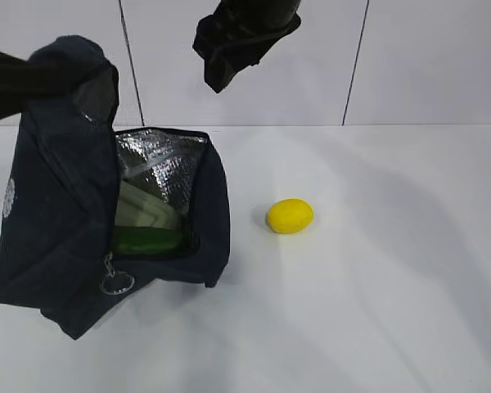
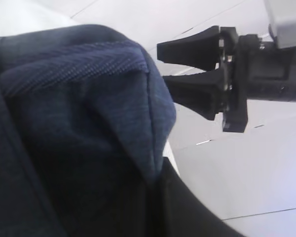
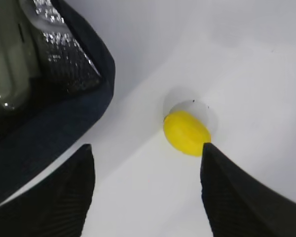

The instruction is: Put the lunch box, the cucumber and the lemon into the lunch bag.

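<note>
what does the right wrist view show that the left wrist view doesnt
Only the right wrist view shows the lemon lying alone on the white table, the silver foil lining of the open bag, the pale lunch box inside it, and the right gripper with its fingers spread wide and empty above the table.

Only the left wrist view shows the right gripper from the side, up in the air, and the bag's raised fabric in close-up.

Both show the dark navy lunch bag, the table, and the right gripper.
</note>
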Robot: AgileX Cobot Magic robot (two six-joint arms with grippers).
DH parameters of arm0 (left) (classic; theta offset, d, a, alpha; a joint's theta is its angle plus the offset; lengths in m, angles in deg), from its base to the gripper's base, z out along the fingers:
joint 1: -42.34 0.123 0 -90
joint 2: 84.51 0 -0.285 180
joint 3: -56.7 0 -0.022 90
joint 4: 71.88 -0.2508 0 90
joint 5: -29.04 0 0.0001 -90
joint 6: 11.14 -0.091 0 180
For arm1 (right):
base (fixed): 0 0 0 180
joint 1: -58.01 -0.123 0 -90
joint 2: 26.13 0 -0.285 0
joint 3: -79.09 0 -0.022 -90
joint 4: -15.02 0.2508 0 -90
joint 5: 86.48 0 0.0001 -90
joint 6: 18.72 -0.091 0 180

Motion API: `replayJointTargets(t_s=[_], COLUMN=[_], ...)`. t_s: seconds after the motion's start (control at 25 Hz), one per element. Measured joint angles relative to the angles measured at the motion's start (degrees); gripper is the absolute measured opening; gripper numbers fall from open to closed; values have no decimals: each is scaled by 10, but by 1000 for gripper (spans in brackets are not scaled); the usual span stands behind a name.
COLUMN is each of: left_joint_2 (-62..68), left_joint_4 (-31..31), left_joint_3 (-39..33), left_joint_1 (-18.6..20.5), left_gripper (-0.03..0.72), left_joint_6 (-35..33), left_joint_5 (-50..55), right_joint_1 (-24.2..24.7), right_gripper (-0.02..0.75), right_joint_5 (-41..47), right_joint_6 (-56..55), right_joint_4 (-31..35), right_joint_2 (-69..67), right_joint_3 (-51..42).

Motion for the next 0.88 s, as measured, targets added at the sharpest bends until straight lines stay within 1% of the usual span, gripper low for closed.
replayJointTargets(t_s=[0.12,0.32,0.64,0.76,0.88], left_joint_2=[0,0,0,0,0], left_joint_4=[-1,-2,-19,-22,-23], left_joint_3=[-21,-23,-25,-25,-25], left_joint_1=[0,0,0,0,0], left_gripper=[-7,-7,-7,-7,-7], left_joint_6=[-18,-40,-71,-72,-73], left_joint_5=[-3,0,0,0,0], right_joint_1=[1,18,59,69,75], right_gripper=[515,515,515,515,515], right_joint_5=[0,0,-2,-2,-2], right_joint_6=[-5,-6,4,26,78], right_joint_4=[-4,-6,-6,-6,-6], right_joint_2=[14,42,69,69,69], right_joint_3=[-49,-149,-185,-198,-208])
